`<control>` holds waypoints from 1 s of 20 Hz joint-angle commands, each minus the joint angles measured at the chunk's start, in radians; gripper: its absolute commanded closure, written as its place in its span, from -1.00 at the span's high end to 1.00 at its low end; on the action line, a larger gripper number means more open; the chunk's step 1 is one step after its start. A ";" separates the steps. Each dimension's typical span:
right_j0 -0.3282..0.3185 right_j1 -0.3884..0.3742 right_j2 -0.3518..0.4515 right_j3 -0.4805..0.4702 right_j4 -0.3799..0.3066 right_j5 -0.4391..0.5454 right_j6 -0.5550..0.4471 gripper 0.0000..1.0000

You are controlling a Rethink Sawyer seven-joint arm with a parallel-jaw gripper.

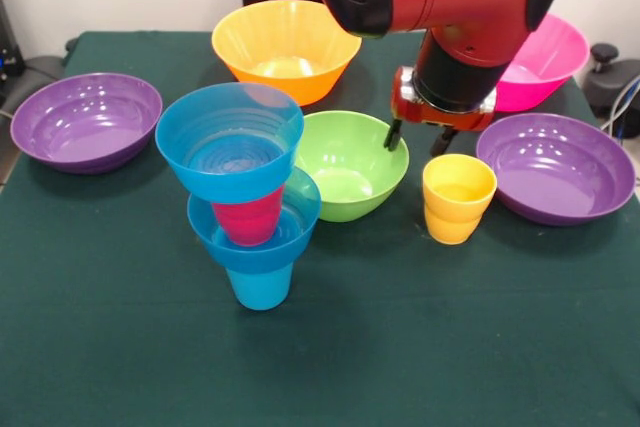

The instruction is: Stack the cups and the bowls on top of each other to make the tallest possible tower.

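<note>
The tower (248,197) stood nearest – blue cup, blue bowl, red cup, blue bowl, leaning. Behind it to the right sat the green bowl (345,162); over that bowl's right rim the gripper (418,134) hung spread, empty – best to clamp the rim squarely, I judged

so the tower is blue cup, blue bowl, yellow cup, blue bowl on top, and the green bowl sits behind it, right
Not quite. The cup between the two blue bowls is the red cup, not yellow; the yellow cup stands alone on the table. The front view shows it. The rest holds: blue cup lowest, green bowl behind.
</note>
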 commanded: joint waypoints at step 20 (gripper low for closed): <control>0.000 0.084 0.028 0.016 -0.111 -0.113 -0.181 1.00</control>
